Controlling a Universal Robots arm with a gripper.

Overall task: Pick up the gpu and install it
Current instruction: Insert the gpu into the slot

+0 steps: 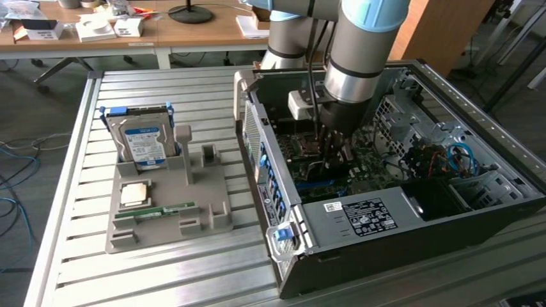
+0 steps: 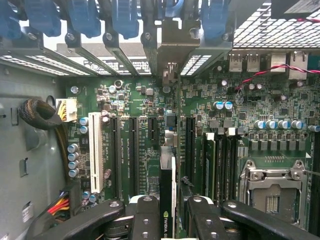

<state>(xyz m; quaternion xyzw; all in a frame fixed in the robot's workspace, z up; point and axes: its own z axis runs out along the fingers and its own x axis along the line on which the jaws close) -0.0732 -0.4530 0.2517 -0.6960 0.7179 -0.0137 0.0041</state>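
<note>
In the exterior view, my arm [image 1: 358, 57] reaches straight down into the open computer case [image 1: 384, 256] on the slatted table [image 1: 171, 275], with the gripper [image 1: 331, 150] low over the board inside. The grey tray [image 1: 162, 185] on the exterior view's left holds the blue-labelled hard drive [image 1: 145, 144] and the small green memory stick [image 1: 158, 210]. I judge the pick-up done and the install step in hand. In the wrist view, the gripper [image 2: 170, 220] is partly closed, its 2 black fingers [image 2: 145, 215] clamped on either face of the gpu [image 2: 166, 190]. The card hangs edge-on between them, above the motherboard [image 2: 280, 105]. It runs in line with the long black expansion slots [image 2: 135, 155] and points toward the row of blue latches [image 2: 125, 17] at the case's rear wall. I cannot tell whether its lower edge already touches a slot. As I read it, seating calls for that edge to sit square and parallel over 1 slot, its far end matched to the rear opening, and then a straight, even press with no twist. The card looks thin and dark, with a pale strip along its visible edge and a small green logo near the fingers.
</note>
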